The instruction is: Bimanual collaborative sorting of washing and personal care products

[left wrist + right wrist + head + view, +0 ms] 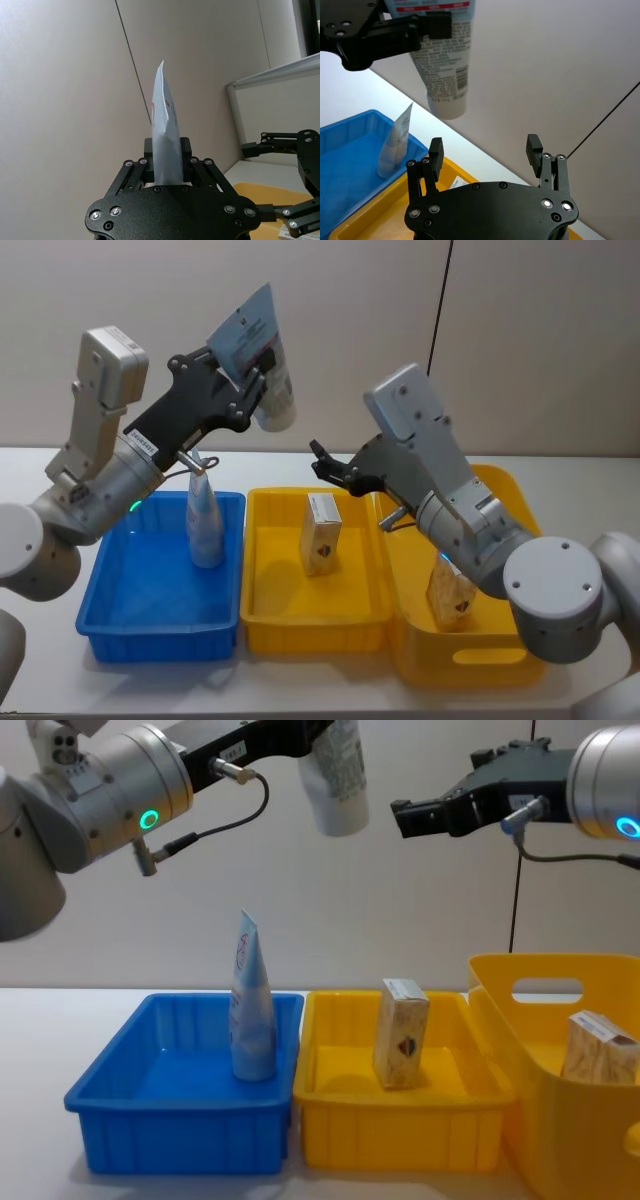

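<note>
As left gripper [256, 372] holds tube [275, 400], bins [160, 625] below.

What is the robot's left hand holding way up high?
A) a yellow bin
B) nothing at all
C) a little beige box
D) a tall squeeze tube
D: the left gripper is shut on a pale-blue squeeze tube, high above the blue bin; the right gripper is open and empty beside it.

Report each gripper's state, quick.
Left gripper: closed, holding a tube.
Right gripper: open, holding nothing.
</note>
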Robot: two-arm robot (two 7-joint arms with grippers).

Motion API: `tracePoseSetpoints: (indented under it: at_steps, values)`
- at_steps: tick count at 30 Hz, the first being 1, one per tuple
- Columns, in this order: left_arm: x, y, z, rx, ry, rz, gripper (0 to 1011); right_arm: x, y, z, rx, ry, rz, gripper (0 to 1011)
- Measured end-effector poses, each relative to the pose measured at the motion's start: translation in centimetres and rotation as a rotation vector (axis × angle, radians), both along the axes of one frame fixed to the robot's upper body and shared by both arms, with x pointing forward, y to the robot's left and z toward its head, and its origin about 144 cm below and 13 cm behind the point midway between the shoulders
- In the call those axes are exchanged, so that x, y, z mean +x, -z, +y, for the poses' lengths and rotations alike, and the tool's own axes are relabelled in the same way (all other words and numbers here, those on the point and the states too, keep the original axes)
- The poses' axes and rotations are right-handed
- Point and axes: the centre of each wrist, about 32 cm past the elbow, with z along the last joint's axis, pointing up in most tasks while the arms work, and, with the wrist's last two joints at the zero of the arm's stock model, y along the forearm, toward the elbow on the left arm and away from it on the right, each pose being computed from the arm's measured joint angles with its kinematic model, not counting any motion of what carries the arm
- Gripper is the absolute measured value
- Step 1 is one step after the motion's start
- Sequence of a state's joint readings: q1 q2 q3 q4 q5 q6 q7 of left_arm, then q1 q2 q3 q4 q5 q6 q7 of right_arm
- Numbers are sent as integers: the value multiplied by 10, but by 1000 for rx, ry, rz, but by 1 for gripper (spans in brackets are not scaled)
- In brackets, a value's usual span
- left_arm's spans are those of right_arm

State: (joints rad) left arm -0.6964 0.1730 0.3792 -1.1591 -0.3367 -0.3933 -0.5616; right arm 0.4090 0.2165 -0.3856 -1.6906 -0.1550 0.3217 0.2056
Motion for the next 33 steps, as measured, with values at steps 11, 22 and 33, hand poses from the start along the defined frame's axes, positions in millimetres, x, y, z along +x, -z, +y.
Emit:
tracePoseSetpoints:
  at_steps: [11, 22, 33]
  values:
    - [2, -1, -4, 12, 24, 3, 259, 6, -1, 6, -19, -18, 7, 1004]
    - [0, -2, -6, 28, 41, 7, 259, 15, -3, 15, -33, -28, 15, 1003]
    - [-3, -2, -7, 41, 52, 11, 259, 25, -4, 25, -49, -39, 19, 1004]
